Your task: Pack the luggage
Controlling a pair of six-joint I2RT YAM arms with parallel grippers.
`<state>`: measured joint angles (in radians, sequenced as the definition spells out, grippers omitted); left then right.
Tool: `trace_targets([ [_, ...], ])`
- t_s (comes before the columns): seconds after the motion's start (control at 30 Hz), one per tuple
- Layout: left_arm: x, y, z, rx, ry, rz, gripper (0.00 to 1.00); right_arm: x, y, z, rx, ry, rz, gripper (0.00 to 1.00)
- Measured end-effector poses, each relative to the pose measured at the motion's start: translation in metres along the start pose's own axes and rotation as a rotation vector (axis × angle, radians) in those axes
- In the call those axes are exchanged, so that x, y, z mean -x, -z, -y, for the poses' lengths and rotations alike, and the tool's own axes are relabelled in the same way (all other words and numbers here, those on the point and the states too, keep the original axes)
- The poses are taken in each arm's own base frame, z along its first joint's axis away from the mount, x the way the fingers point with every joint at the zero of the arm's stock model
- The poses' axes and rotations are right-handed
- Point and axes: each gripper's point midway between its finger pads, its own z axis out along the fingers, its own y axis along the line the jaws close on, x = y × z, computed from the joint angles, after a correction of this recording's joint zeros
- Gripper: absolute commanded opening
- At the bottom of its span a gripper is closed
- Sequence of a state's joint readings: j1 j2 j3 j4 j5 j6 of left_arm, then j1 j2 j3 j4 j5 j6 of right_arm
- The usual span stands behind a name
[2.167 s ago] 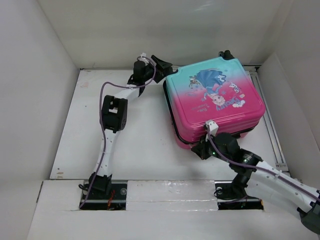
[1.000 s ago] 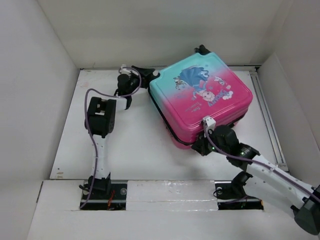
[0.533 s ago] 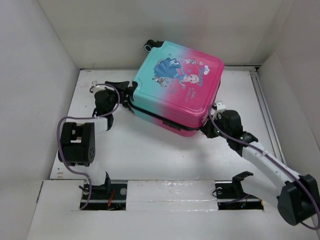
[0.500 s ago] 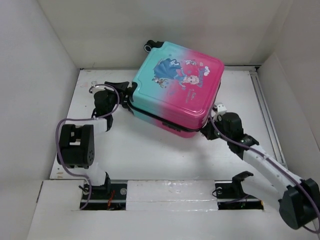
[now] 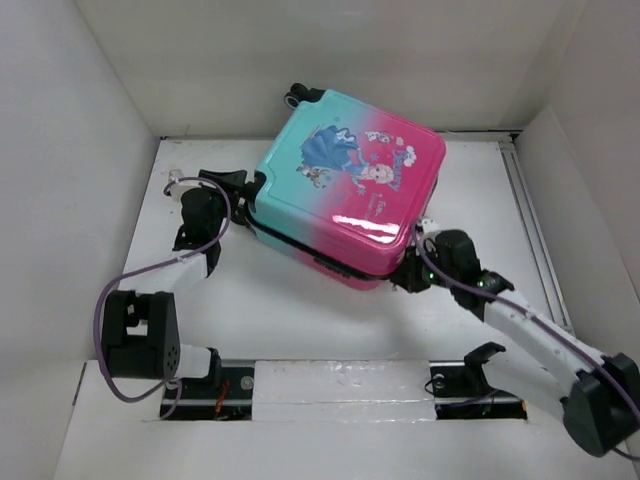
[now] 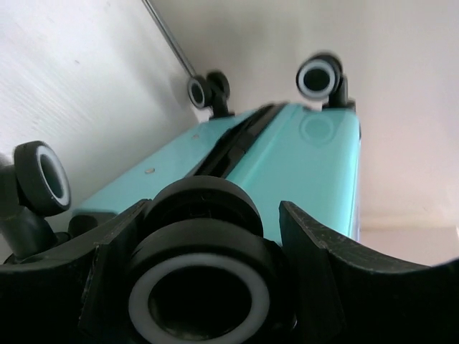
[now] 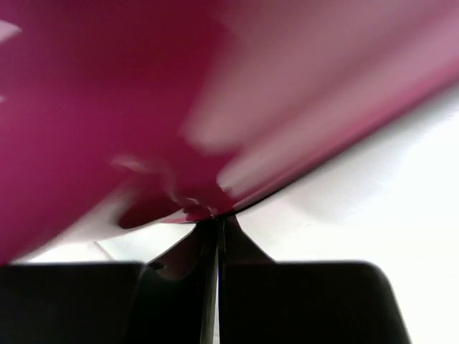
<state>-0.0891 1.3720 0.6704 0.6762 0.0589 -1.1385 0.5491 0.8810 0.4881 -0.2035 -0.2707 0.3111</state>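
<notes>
The luggage lies closed and flat mid-table, teal end to the left, pink end to the right, princess print up. My left gripper is at its teal end, shut on one black-and-white wheel, which fills the gap between its fingers. Other wheels show beyond it. My right gripper is at the near pink corner. In the blurred right wrist view its fingertips are pressed together against the luggage's pink shell.
White walls enclose the table on the left, back and right. A metal rail runs along the right side. The arm bases sit on the front ledge. Bare white table lies in front of the luggage.
The luggage has swung from the back right to mid-table, turning counterclockwise so its wheels now point back left. Both grippers moved with it, and the left one has closed on a wheel.
</notes>
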Motion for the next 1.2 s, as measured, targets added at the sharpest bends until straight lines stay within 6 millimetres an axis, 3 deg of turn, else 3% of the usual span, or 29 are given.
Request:
trace_targets([
  [0.13, 0.011, 0.013, 0.004, 0.018, -0.039, 0.042, 0.0, 0.04, -0.011, 0.042, -0.086, -0.094, 0.005, 0.0],
  [0.2, 0.012, 0.023, 0.013, -0.004, -0.067, 0.043, 0.0, 0.07, -0.012, 0.065, -0.149, -0.1, 0.087, 0.0],
  [0.27, 0.012, 0.035, 0.019, -0.018, -0.107, 0.049, 0.0, 0.09, -0.005, 0.072, -0.19, -0.078, 0.171, 0.0],
  [0.33, 0.015, 0.046, 0.023, -0.021, -0.155, 0.064, 0.0, 0.098, 0.007, 0.07, -0.2, -0.049, 0.238, 0.0],
  [0.4, 0.023, 0.057, 0.036, -0.052, -0.197, 0.103, 0.0, 0.083, 0.013, 0.065, -0.181, -0.036, 0.271, 0.0],
  [0.5, 0.031, 0.074, 0.062, -0.129, -0.239, 0.143, 0.0, 0.047, 0.005, 0.062, -0.144, -0.054, 0.232, 0.0],
  [0.6, 0.024, 0.076, 0.072, -0.174, -0.253, 0.122, 0.0, 0.048, 0.002, 0.059, -0.13, -0.057, 0.221, 0.0],
  [0.8, 0.016, 0.064, 0.052, -0.117, -0.252, 0.085, 0.0, 0.051, -0.004, 0.061, -0.14, -0.062, 0.202, 0.0],
  [0.9, 0.019, 0.067, 0.041, -0.103, -0.245, 0.111, 0.0, 0.043, 0.0, 0.046, -0.105, -0.025, 0.187, 0.0],
  [1.07, 0.031, 0.068, 0.009, -0.034, -0.233, 0.168, 0.0, 0.008, 0.009, 0.007, 0.014, 0.048, 0.074, 0.0],
  [1.2, 0.039, 0.062, -0.005, -0.005, -0.223, 0.197, 0.0, -0.011, 0.011, -0.018, 0.121, 0.085, 0.0, 0.0],
])
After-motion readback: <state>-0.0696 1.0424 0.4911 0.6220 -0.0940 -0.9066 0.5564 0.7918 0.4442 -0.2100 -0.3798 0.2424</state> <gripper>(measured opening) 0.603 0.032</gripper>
